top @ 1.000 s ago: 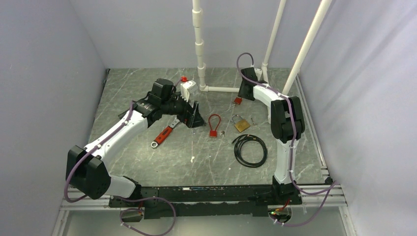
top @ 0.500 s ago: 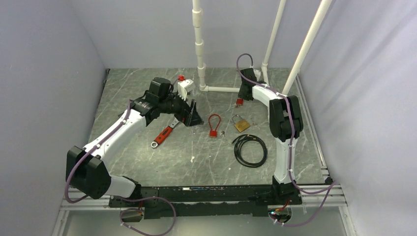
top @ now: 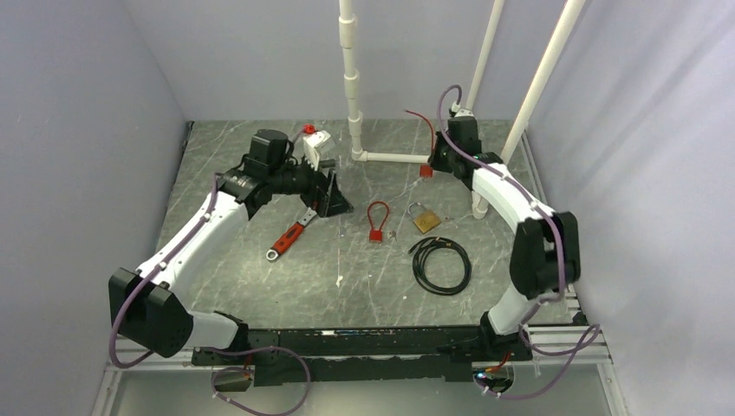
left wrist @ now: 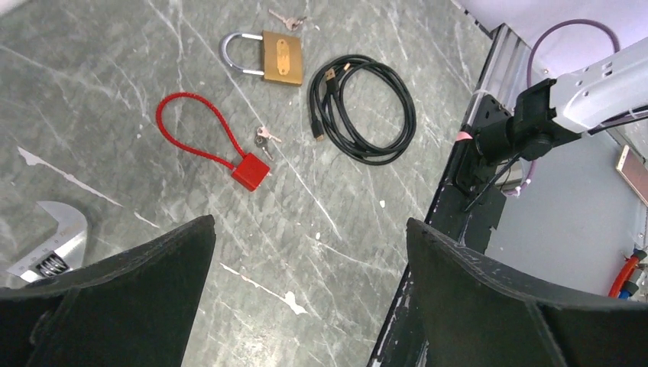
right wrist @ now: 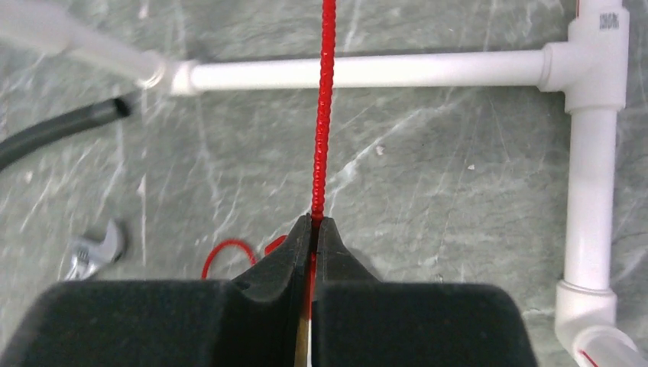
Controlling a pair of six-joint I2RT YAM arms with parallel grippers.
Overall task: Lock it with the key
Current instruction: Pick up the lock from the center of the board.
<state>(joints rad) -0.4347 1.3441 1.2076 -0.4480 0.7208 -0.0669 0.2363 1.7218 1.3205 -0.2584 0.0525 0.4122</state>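
My right gripper (top: 439, 158) (right wrist: 313, 225) is shut on the cable of a red cable lock (top: 426, 171) (right wrist: 324, 115). It holds the lock above the table by the white pipe, with its red body hanging below. A second red cable lock (top: 377, 222) (left wrist: 206, 141) lies mid-table with a small key (left wrist: 264, 136) beside it. A brass padlock (top: 425, 219) (left wrist: 279, 57) lies to its right, with another key (left wrist: 289, 18) close by. My left gripper (top: 328, 196) (left wrist: 309, 290) is open and empty, above the table to the left of the locks.
A coiled black cable (top: 440, 264) (left wrist: 367, 107) lies in front of the padlock. A red-handled wrench (top: 290, 238) (right wrist: 92, 248) lies below my left gripper. A white pipe frame (top: 390, 157) (right wrist: 367, 73) stands at the back. A black tube end (right wrist: 69, 128) shows at the left of the right wrist view.
My right arm has risen and drawn the red cable lock's cable up, so the lock now hangs by the pipe. My left gripper has pulled back a little to the left.
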